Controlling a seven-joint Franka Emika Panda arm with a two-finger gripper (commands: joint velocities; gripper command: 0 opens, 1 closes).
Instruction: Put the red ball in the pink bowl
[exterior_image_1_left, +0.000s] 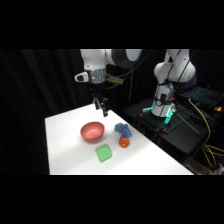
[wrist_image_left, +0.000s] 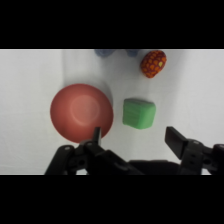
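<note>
The gripper is hanging wide open and empty above the counter. The red ball is lying at four o'clock of the pink bowl, past the green block; the fingers should be centring over the ball before descending.

The small red-orange dotted ball lies on the white table, apart from the bowl; the round, shallow salmon-pink bowl sits upright, empty.
</note>
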